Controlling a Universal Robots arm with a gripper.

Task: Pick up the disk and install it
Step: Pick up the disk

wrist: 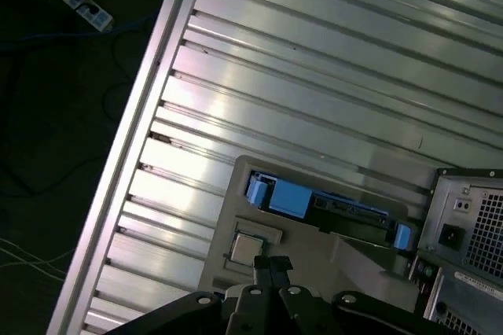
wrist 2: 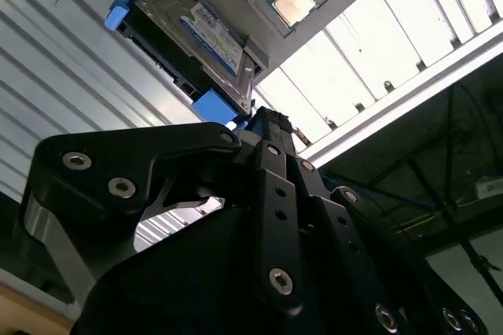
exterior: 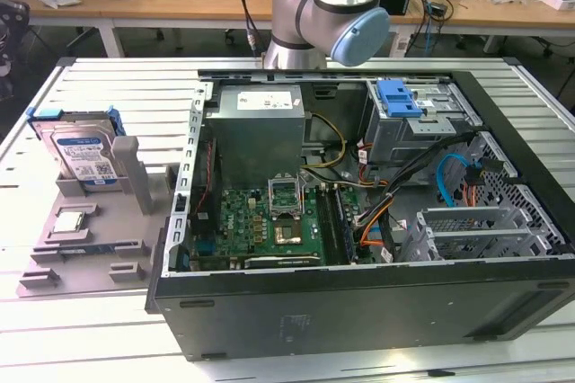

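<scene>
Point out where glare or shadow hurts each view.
Exterior view: even light, the disk evenly lit, the computer case partly shadowed inside. Second wrist view: the table slats blow out white, the gripper a dark mass. First wrist view: soft sheen on the table slats, the floor dark.

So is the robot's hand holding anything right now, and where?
Nothing. The gripper is shut and empty; the disk stands in its gray holder, apart from it.

disk (exterior: pixel 84 155) on holder (exterior: pixel 101 253), exterior view's left | chip (exterior: pixel 72 222) before disk | case (exterior: pixel 359 309) at exterior view's right
</scene>
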